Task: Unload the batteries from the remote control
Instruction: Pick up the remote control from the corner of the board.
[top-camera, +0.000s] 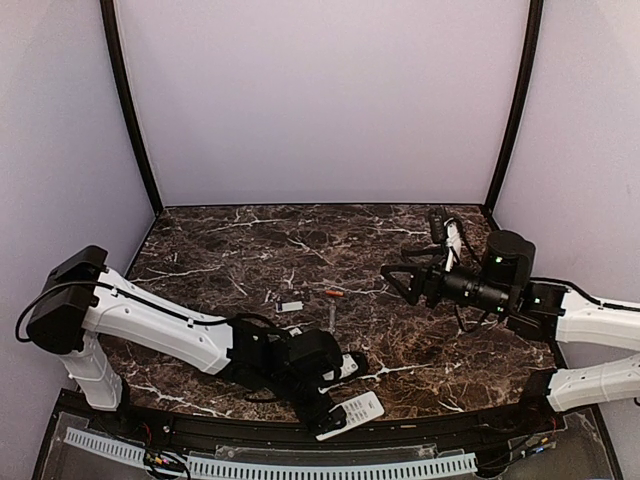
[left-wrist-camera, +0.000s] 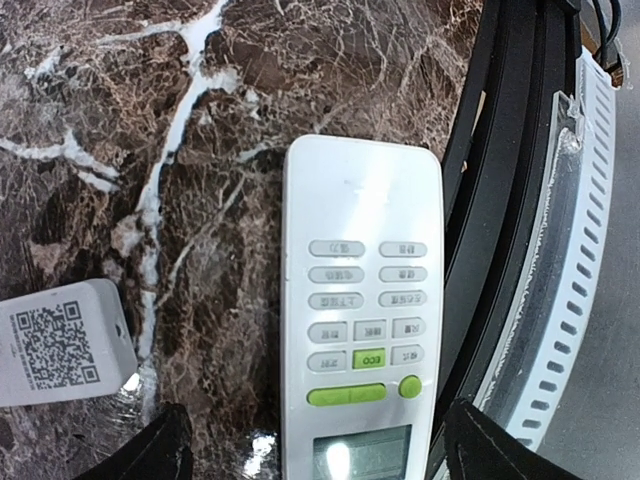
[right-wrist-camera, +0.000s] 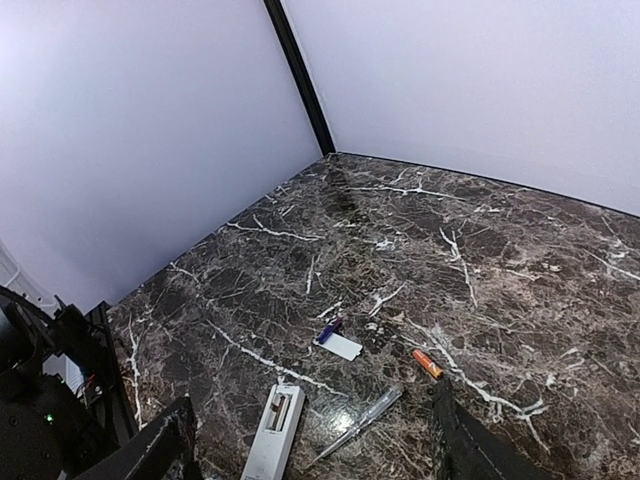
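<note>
**Top and wrist views, one moment.**

**(a) Containers.** The second remote (right-wrist-camera: 275, 430) lies back up on the marble table (right-wrist-camera: 470, 250) with its lid off. Its battery bay (right-wrist-camera: 283, 408) is uncovered, but from my R wrist cam I can't tell whether any cell sits inside. In the top view, the L arm half hides this second remote (top-camera: 346, 366).

**(b) Task items.**
- The orange cell (right-wrist-camera: 427, 363) lies loose on the marble. The top view puts the orange cell (top-camera: 334, 294) mid-table, well apart from both remotes.
- The purple-blue cell (right-wrist-camera: 330, 328) is touching or just beside the white cover plate (right-wrist-camera: 342, 346); I can't tell which.

**(c) L gripper** (left-wrist-camera: 325, 455). It sits at the near table edge with jaws spread wide, one finger (left-wrist-camera: 165, 450) on each side of the face-up remote (left-wrist-camera: 360, 330). A gap shows on the left side, so nothing is clamped. The face-up remote (top-camera: 350, 410) lies just beside the black rail (left-wrist-camera: 480, 200) and the slotted white duct (left-wrist-camera: 575, 250). A QR-labelled white piece (left-wrist-camera: 60, 345) lies left of it, apart.

**(d) R gripper** (right-wrist-camera: 315, 450). Jaws are wide and empty. The top view shows the R gripper (top-camera: 400, 280) raised over the table's right half.

**(e) In the way.** A clear thin tool (right-wrist-camera: 355, 420) lies between the second remote and the orange cell.
</note>
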